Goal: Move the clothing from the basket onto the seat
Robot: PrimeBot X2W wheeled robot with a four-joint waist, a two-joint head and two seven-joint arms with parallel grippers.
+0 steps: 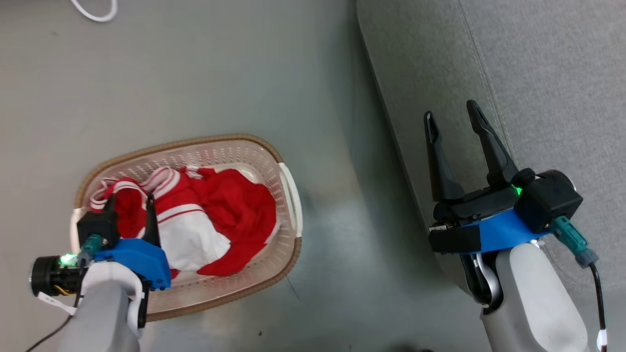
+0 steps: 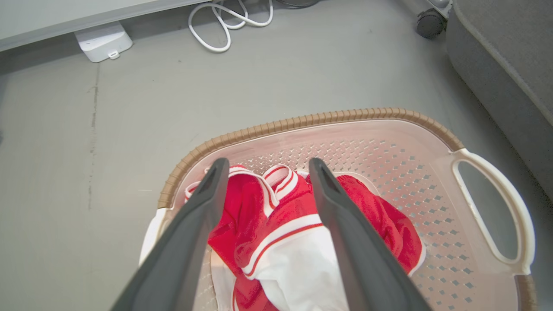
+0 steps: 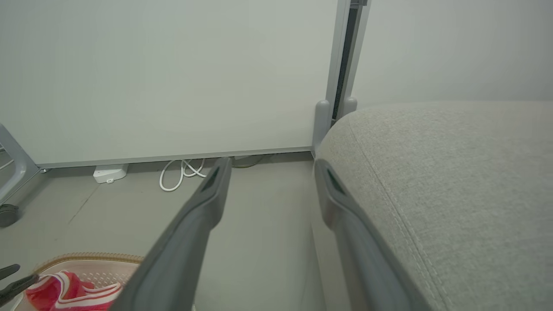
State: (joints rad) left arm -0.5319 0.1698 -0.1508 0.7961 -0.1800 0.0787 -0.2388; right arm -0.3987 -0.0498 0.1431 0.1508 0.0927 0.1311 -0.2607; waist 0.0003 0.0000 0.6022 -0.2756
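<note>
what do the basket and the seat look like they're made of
Basket: seemingly moulded cream plastic, smooth and faintly glossy, punched with small holes. Its brown rim looks woven but is probably moulded plastic too. Seat: matte grey woven fabric over rounded, likely padded edges, with a stitched seam.

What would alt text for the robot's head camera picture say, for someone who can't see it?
Seen from above, a cream laundry basket on a grey floor holds a red-and-white shirt and a plain red shirt, with the robot's open left gripper above them. The right gripper, also open, hangs by the edge of a large grey seat on the right.
</note>
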